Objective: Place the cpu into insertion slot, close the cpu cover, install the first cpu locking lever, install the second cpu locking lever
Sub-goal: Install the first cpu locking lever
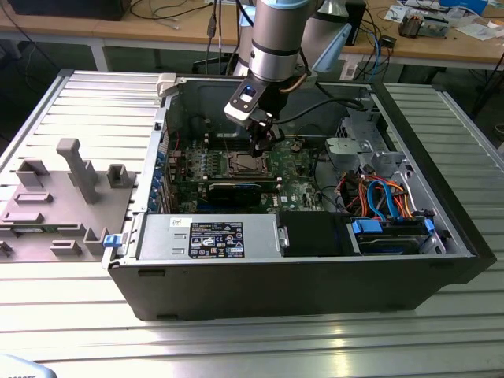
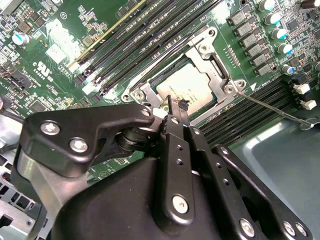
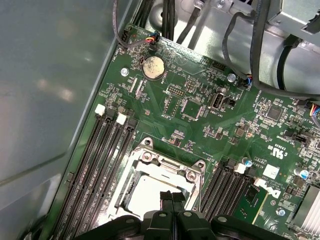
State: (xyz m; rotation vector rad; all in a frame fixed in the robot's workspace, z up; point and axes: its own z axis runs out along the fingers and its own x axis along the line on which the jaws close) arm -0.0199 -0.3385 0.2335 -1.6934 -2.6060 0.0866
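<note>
Exterior view: one arm, one gripper (image 1: 264,150), lowered into one open computer case (image 1: 315,291) on a ribbed metal table (image 1: 236,346). The gripper hangs just above the insertion slot (image 1: 244,164), which sits in the middle of the green motherboard (image 1: 295,169). One silver power supply (image 1: 209,236) lies in the case, nearer the camera than the slot. One grey fixture tray (image 1: 47,205) sits outside the case, well apart from the slot, on the exterior view's left.

Second wrist view: one cpu (image 2: 190,87) is seated in the slot. It lies flat, pale metal top up, and is square, so no long axis. Its edges run in line with the long black memory slots (image 2: 150,35) flanking the slot. One cpu cover (image 2: 200,45) is a silvery frame that looks to lie down flat around the cpu. One locking lever (image 2: 272,107), a thin wire, starts at a corner of the slot. Its long axis runs away from the slot, across the neighbouring memory slots. The gripper's two fingers are pressed together with nothing between them, tips at the slot's edge.

First wrist view: the two fingertips (image 3: 164,197) meet over the cpu, right above the slot. Four memory slots are on one flank. One coin battery (image 3: 152,67) is well apart from the slot.
</note>
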